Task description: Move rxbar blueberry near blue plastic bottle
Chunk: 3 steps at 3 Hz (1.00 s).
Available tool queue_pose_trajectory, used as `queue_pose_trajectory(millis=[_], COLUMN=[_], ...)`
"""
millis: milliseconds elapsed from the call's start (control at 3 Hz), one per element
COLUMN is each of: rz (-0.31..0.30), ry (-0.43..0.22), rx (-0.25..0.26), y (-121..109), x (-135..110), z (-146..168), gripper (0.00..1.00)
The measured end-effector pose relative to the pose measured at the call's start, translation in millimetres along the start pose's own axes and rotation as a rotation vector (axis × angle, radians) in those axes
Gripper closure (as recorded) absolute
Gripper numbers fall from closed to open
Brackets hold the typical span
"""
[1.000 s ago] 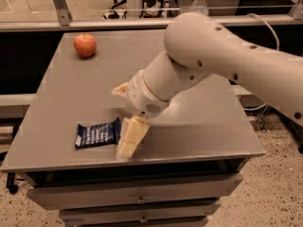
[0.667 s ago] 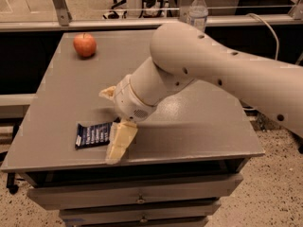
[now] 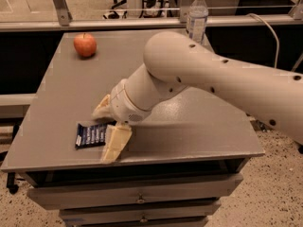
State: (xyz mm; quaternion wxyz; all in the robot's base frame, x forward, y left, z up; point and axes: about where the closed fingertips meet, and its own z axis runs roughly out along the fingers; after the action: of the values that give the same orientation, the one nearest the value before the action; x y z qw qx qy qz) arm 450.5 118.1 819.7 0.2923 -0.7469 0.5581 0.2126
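The rxbar blueberry, a flat dark navy bar with white lettering, lies near the front left edge of the grey table. My gripper is at the bar's right end, low over the table. Its two cream fingers are spread apart, one behind the bar's end and one in front, covering that end. The blue plastic bottle, clear with a white cap, stands upright at the table's far edge, right of centre, far from the bar.
A red apple sits at the table's far left. My thick white arm crosses the table from the right. Drawers are below the front edge. A metal rail runs behind the table.
My arm has swung left, bringing the gripper from just right of the bar onto its right end. The bar, apple and bottle have not moved.
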Motion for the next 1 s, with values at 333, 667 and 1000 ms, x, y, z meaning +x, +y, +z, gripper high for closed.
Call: queue_pose_trajectory(millis=[333,667,1000], rz=[0.0,0.001,0.083], ry=[0.0,0.0,-0.031], rx=[0.0,0.0,-0.021], y=[-1,-1,-9], x=[-2,-2,-6], z=[-3,-3,-13], gripper=[0.64,0.87,1.0])
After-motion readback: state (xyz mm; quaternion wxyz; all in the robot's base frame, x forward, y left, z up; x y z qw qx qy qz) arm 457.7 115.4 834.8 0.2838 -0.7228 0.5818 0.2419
